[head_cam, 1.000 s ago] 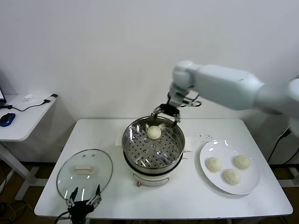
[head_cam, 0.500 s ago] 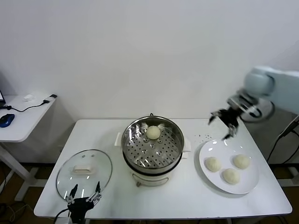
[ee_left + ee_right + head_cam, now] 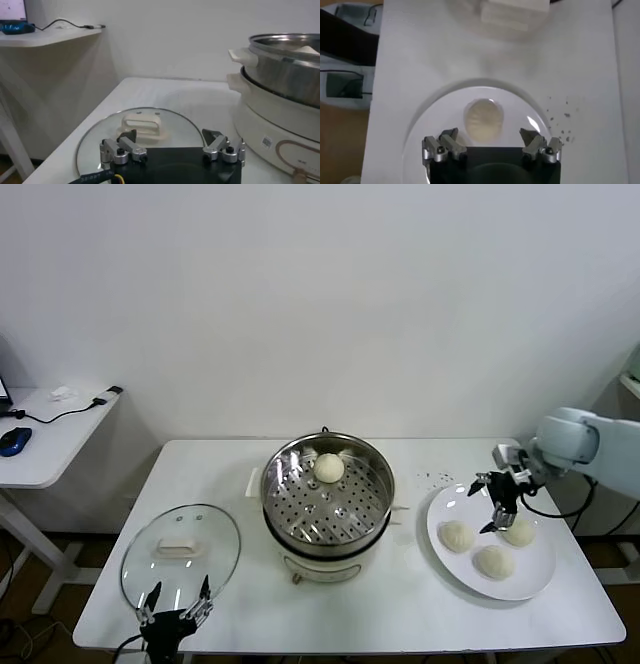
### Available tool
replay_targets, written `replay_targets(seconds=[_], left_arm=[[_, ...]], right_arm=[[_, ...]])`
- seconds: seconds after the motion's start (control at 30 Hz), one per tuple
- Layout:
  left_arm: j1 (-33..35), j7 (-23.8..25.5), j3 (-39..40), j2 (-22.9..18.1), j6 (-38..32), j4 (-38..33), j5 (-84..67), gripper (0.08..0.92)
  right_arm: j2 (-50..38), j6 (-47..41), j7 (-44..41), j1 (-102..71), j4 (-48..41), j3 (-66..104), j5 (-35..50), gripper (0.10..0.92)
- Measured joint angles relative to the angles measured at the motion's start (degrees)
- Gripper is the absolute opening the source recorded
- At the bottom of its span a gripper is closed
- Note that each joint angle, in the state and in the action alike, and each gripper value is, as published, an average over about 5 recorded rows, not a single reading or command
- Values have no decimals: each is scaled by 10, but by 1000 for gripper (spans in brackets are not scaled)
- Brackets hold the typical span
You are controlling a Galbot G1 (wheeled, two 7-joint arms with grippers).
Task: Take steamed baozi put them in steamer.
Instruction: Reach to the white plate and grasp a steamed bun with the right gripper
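A: Baozi status?
B: One baozi point(image 3: 329, 467) sits in the steamer point(image 3: 327, 494), far side. Three on the plate point(image 3: 491, 541), right of the steamer.
A: Jaws?
B: Right gripper point(image 3: 493, 505) spread wide, empty, above the plate; the target bun point(image 3: 483, 119) lies straight below, between its jaws. Left gripper point(image 3: 172, 617) idle by the glass lid point(image 3: 181, 554), also wide.

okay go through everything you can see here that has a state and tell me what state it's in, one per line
steamer: uncovered, one bun on its perforated tray
bun in steamer: resting at the tray's far side
glass lid: off, lying flat on the table
plate: holds three buns
three buns on plate: not gripped
right gripper: open, empty, above the plate
left gripper: open, empty, at the near edge by the lid
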Motion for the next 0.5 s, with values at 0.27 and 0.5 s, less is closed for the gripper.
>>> replay_targets(seconds=[0.27,0.5], left_arm=[[-6,0,0,-2,0,10,1,823],[-10,0,1,-1,0,18,1,823]], right_arm=[[30,-24,17,-73,-41,40,-11,823],[51,-33,24,-111,-64,63,-15,823]])
